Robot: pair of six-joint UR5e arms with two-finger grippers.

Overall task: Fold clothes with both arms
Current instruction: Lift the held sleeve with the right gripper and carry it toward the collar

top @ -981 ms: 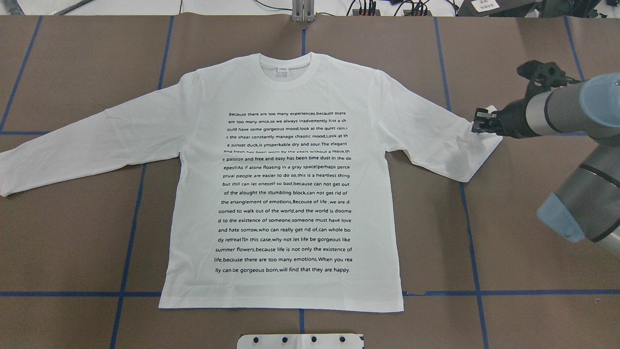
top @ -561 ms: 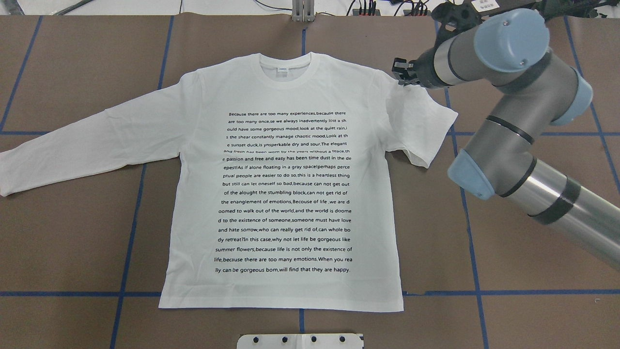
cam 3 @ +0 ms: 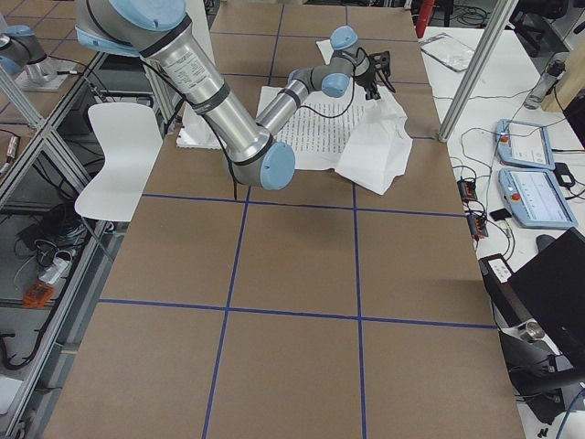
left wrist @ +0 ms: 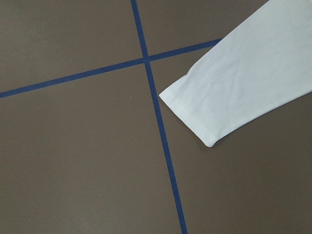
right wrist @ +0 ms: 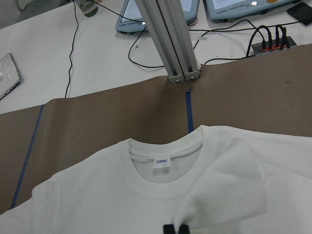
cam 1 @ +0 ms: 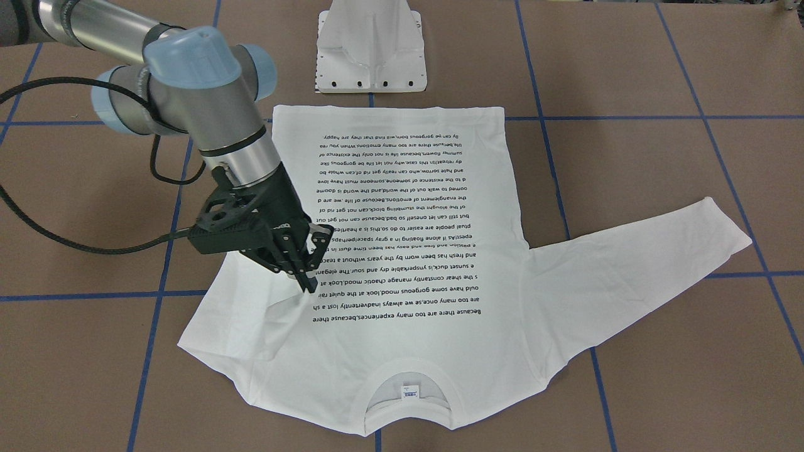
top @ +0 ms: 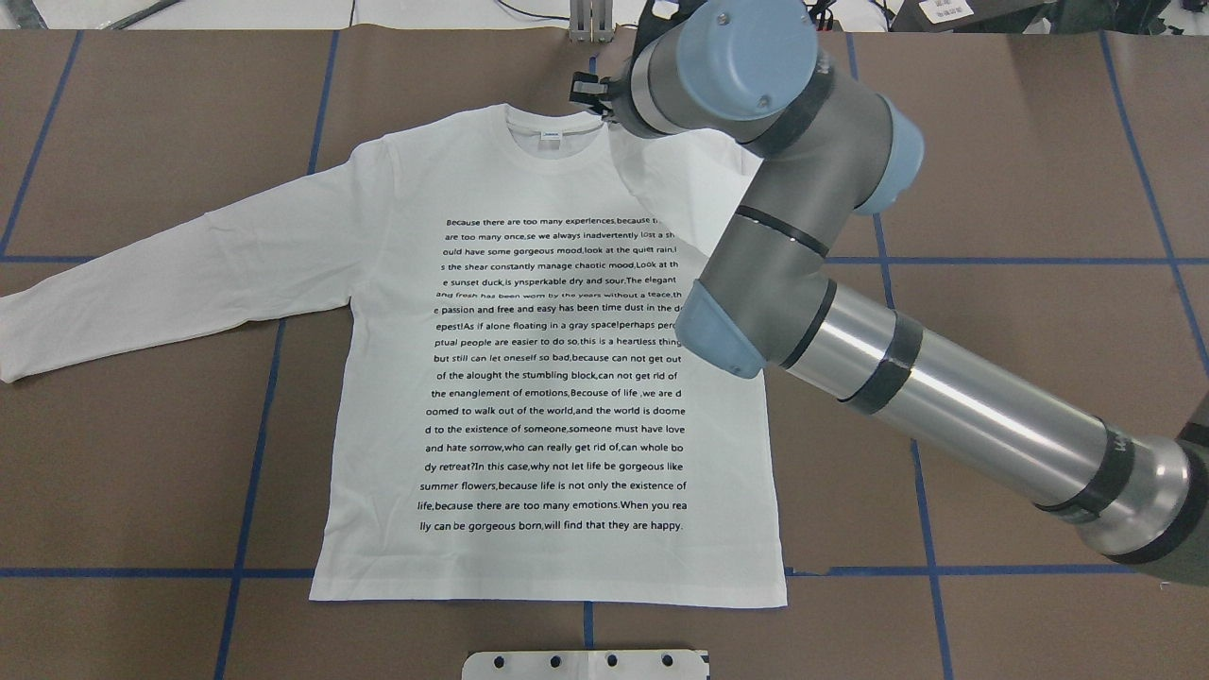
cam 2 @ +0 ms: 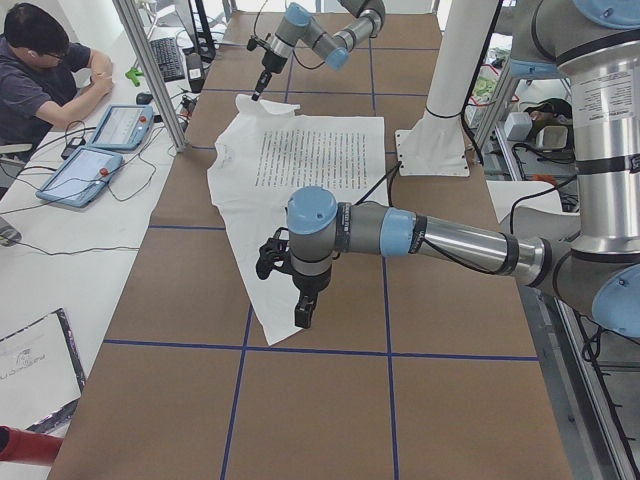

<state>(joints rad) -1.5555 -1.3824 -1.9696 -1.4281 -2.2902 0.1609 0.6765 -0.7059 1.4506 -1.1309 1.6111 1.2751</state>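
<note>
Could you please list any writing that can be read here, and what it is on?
T-shirt, print's first line: "Because there are too many experiences,because t"
Last line: "lly can be gorgeous born,will find that they are happy."
Further printed lines between, legible in the overhead view.
Neck label: too small to read.

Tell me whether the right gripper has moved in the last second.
Yes. In the overhead view the right gripper went left and away from the robot, from off the T-shirt's side to beside its collar, pulling the sleeve along.

white long-sleeved t-shirt lies flat, one sleeve lifted over its chest.
</note>
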